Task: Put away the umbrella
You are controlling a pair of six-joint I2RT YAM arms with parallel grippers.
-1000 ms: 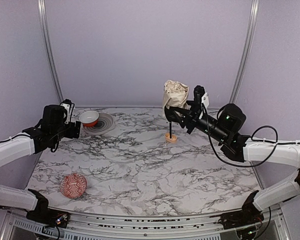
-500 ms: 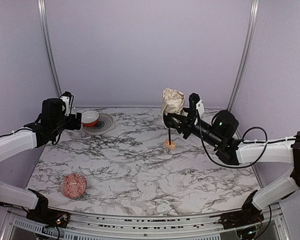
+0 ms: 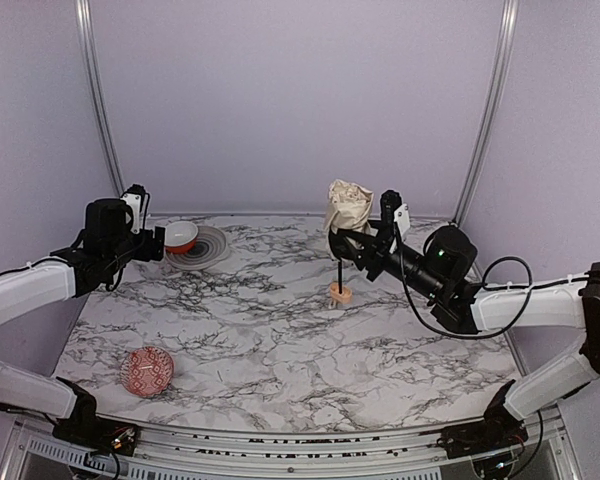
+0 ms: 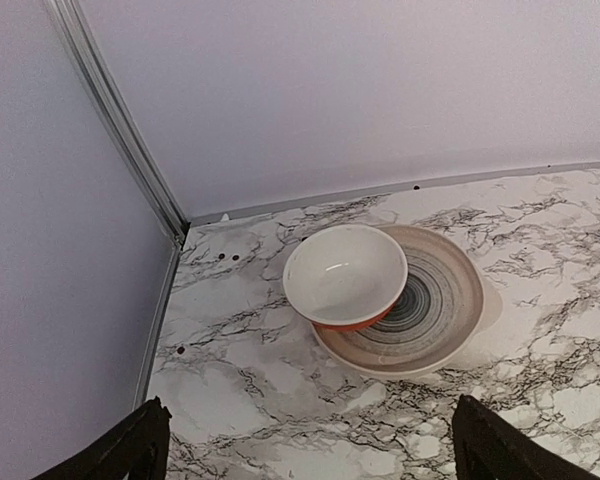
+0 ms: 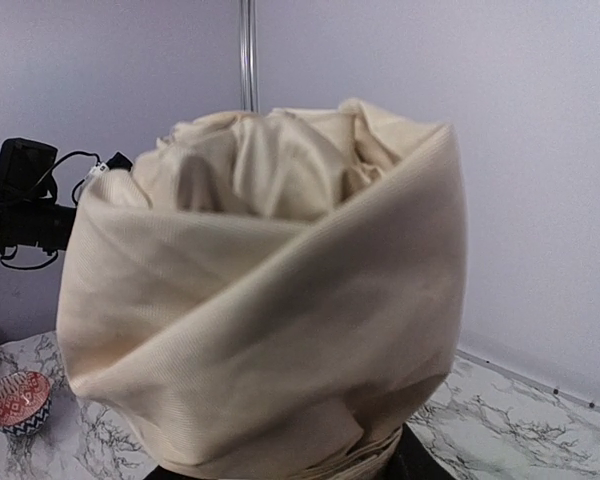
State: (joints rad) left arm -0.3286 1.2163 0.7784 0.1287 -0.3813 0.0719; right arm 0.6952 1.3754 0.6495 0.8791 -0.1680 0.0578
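The umbrella (image 3: 347,207) stands upright at the back of the table, its cream fabric bunched on top. A thin black shaft runs down to the tan handle (image 3: 341,291), which is at the marble surface. My right gripper (image 3: 346,238) is shut on the umbrella just under the fabric bundle. In the right wrist view the cream fabric (image 5: 270,300) fills the frame and hides the fingers. At the back left, my left gripper (image 3: 158,243) is open and holds nothing. It hovers short of the bowl, with both black fingertips (image 4: 140,445) at the bottom corners of its wrist view.
A white bowl with a red outside (image 4: 345,275) sits tilted on a ringed grey plate (image 4: 435,310) near the back left corner. A red patterned bowl (image 3: 147,370) lies at the front left. Purple walls and metal posts (image 3: 98,100) enclose the marble table.
The right arm has lowered the umbrella and drawn it slightly toward the front, bringing the handle down to the table. The left gripper has shifted a little back, toward the bowl.
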